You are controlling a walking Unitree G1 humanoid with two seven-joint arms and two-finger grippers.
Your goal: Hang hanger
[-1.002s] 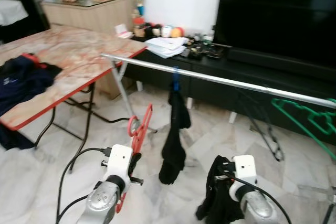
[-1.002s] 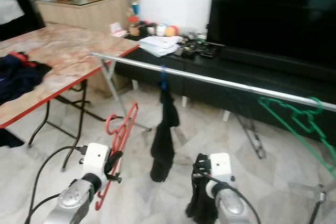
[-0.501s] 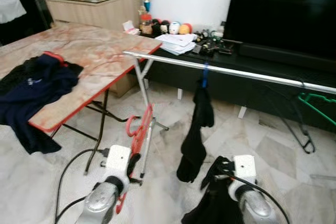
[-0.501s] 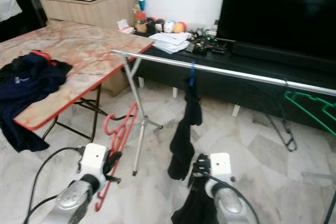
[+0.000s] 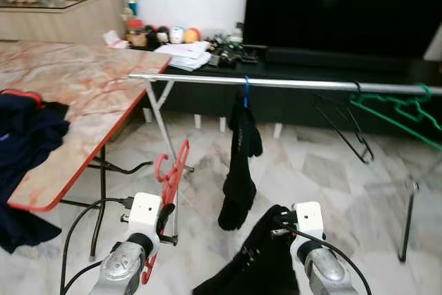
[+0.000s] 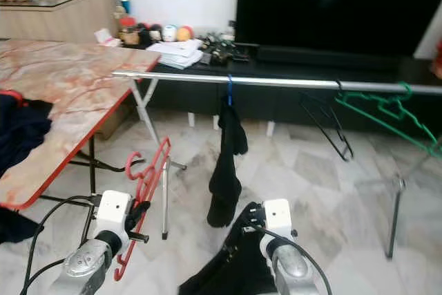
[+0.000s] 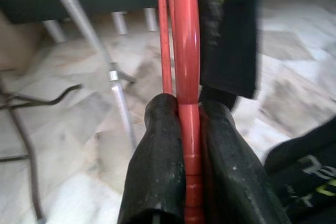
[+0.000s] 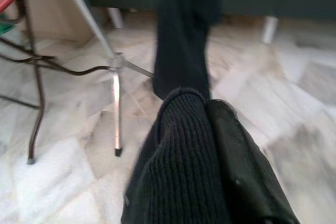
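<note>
Left eye view: red plastic hanger [image 5: 170,188], long axis near upright, hook at 12 o'clock, pinched low by the left gripper [image 5: 166,217]. Silver clothes rail [image 5: 290,83] beyond, at 1 o'clock, carrying a hung black garment [image 5: 239,164] and green hanger [image 5: 397,112].

Left wrist view: fingers [image 7: 157,166] pressed on the hanger.

Right wrist view: right gripper [image 8: 202,129] clamps a black knitted cloth [image 8: 178,171].

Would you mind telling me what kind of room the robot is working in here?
Most likely a home living room used for drying laundry: a large dark television over a low cabinet, a metal clothes rail with a black garment hanging from it, and a marble-patterned folding table.
</note>
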